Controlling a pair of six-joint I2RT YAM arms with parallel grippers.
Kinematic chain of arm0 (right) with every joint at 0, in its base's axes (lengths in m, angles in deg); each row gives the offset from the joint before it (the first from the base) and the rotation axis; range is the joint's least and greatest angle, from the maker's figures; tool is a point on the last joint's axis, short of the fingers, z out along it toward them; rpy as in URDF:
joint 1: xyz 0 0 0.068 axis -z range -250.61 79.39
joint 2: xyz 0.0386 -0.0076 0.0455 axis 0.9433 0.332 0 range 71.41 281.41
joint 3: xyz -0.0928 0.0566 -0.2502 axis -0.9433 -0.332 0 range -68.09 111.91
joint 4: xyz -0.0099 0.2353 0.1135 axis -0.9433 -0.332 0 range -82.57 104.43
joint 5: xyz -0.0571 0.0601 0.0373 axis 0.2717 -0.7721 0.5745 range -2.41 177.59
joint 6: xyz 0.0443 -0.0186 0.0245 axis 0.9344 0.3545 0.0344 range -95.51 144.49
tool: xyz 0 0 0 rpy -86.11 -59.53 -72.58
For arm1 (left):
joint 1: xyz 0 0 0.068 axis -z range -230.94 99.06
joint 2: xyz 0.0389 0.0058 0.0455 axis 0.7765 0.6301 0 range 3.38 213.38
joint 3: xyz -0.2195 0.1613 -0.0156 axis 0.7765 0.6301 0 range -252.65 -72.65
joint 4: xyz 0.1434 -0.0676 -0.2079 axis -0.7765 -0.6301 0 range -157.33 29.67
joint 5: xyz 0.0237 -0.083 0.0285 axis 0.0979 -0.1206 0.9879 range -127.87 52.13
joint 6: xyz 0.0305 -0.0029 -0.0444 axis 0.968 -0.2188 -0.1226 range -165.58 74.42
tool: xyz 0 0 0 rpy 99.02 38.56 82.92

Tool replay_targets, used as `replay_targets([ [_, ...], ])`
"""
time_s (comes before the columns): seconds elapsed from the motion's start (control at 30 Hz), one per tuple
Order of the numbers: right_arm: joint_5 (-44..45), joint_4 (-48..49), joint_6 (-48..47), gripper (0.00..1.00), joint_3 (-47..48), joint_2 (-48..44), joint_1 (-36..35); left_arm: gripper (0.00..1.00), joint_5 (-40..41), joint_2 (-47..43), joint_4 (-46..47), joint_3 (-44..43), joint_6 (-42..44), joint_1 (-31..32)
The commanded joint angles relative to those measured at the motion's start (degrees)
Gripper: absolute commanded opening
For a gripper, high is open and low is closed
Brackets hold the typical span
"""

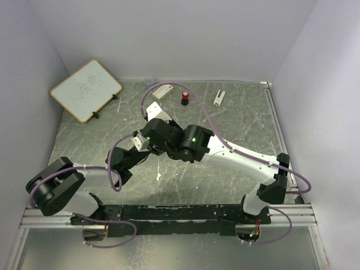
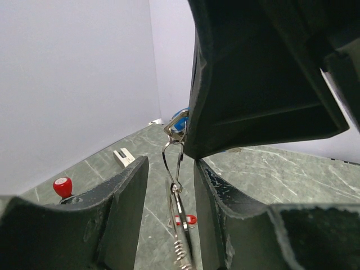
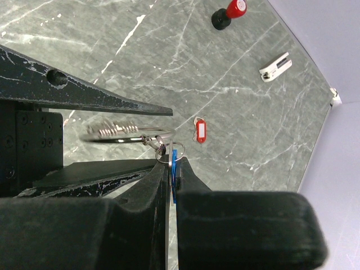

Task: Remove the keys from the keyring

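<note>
My right gripper [image 3: 173,166] is shut on the blue-headed key [image 3: 174,171], held above the table. The key also shows in the left wrist view [image 2: 180,118]. From it a small split ring links to the keyring [image 3: 126,135], a thin silvery wire loop with a coiled section. The keyring [image 2: 174,163] runs edge-on between the fingers of my left gripper [image 2: 170,164], with a gap on each side, so that gripper is open around it. In the top view both grippers meet mid-table, left [image 1: 153,135] and right [image 1: 181,145]. A red key [image 3: 199,130] tag lies loose on the table [image 2: 189,220].
A black object with a red top [image 1: 184,99] stands at the back, also seen from the right wrist [image 3: 228,14]. A white clip [image 1: 219,97] lies right of it, a white box [image 1: 162,91] to its left. A whiteboard [image 1: 85,90] leans at the back left.
</note>
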Motion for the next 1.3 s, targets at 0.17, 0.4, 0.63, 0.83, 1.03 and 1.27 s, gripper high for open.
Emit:
replay_targets([
  [0.17,0.62,0.95,0.37,0.00,-0.52,-0.41,-0.15,0.45,2.32,-0.27,3.33,-1.04,-0.27,0.67],
  [0.4,0.90,0.52,0.71,0.00,-0.48,-0.58,-0.16,0.42,3.28,-1.00,2.41,-0.43,0.38,0.84],
  [0.63,1.22,-0.25,1.06,0.00,-0.12,-0.62,-0.14,0.42,5.01,-2.06,1.35,0.18,1.30,0.80],
  [0.83,1.30,-0.26,1.22,0.00,-0.05,-0.55,-0.16,0.42,6.04,-2.56,0.60,0.45,1.67,0.91],
  [1.03,1.43,-0.03,0.98,0.00,-0.04,-0.48,-0.14,0.41,5.31,-1.67,0.85,0.31,1.09,0.89],
  [1.27,2.18,-0.01,1.24,0.00,0.30,-0.62,-0.20,0.41,4.62,-1.18,1.17,0.79,0.53,1.07],
])
